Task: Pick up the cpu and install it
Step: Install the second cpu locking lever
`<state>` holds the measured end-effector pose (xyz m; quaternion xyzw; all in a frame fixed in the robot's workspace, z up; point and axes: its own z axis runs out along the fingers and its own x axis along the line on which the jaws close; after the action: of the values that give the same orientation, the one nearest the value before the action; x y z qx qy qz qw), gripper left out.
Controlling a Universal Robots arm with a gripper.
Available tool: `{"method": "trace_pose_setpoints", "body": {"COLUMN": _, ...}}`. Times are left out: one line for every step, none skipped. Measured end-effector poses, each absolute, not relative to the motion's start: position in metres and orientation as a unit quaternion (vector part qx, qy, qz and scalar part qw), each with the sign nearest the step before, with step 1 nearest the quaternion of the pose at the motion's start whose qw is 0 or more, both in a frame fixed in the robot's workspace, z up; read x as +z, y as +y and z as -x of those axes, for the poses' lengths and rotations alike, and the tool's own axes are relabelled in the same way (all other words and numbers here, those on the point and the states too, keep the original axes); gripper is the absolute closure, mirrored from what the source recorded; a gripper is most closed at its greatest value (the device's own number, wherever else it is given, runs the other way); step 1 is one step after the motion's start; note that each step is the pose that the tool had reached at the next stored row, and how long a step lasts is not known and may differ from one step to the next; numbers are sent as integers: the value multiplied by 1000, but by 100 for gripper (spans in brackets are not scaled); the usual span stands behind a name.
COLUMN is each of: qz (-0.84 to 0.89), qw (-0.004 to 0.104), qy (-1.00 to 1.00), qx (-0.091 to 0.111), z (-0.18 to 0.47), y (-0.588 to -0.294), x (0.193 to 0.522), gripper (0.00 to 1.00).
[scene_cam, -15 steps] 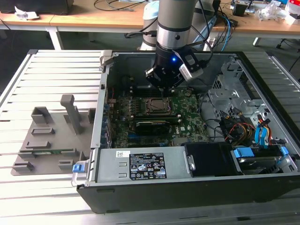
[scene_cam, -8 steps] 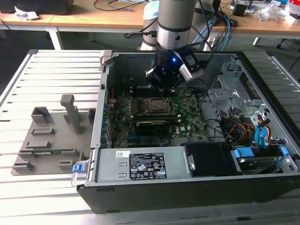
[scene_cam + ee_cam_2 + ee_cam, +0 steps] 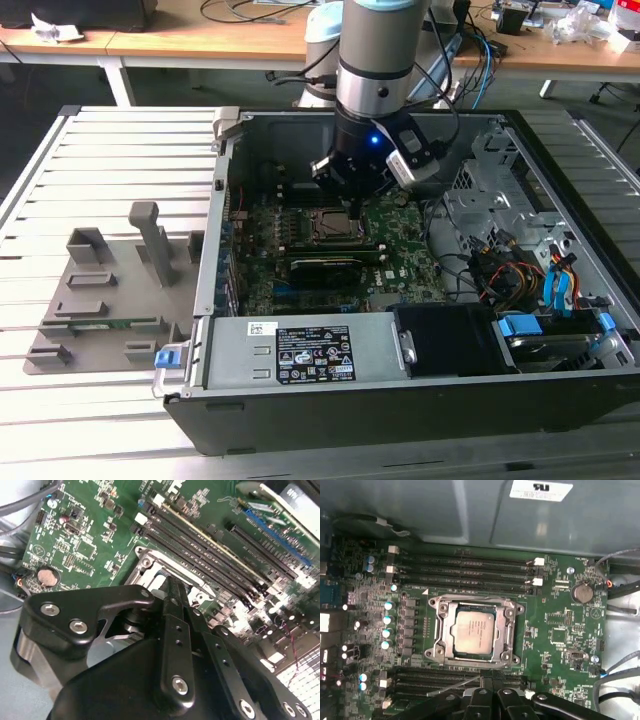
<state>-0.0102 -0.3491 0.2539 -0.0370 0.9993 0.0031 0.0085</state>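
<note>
inside the socket frame [image 3: 474, 631], the cpu [image 3: 474, 631]; end effector [image 3: 487, 692] above, cropped, grip state unclear

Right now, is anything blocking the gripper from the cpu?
Nothing visible does. The cpu lies flat in the socket frame on the motherboard, its top bare, and the gripper hangs just above the socket.
</note>
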Motion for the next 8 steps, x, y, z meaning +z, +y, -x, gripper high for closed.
{"method": "trace_pose_setpoints", "body": {"qz": 37, "qw": 8, "qy": 999, "qx": 3, "z": 10, "y": -352, "x": 254, "gripper": 89}}
{"method": "trace_pose_setpoints", "body": {"qz": 37, "qw": 8, "qy": 999, "qx": 3, "z": 10, "y": -354, "x": 254, "gripper": 89}}
{"method": "trace_pose_setpoints", "body": {"qz": 37, "qw": 8, "qy": 999, "qx": 3, "z": 10, "y": -356, "x": 254, "gripper": 89}}
{"method": "trace_pose_setpoints", "body": {"qz": 37, "qw": 8, "qy": 999, "qx": 3, "z": 10, "y": -359, "x": 254, "gripper": 89}}
{"method": "trace_pose_setpoints", "body": {"qz": 37, "qw": 8, "qy": 999, "qx": 3, "z": 10, "y": -361, "x": 254, "gripper": 89}}
{"method": "trace_pose_setpoints", "body": {"qz": 37, "qw": 8, "qy": 999, "qx": 3, "z": 11, "y": -362, "x": 254, "gripper": 89}}
{"method": "trace_pose_setpoints", "body": {"qz": 37, "qw": 9, "qy": 999, "qx": 5, "z": 12, "y": -365, "x": 253, "gripper": 89}}
{"method": "trace_pose_setpoints", "body": {"qz": 37, "qw": 9, "qy": 999, "qx": 13, "z": 13, "y": -368, "x": 253, "gripper": 89}}
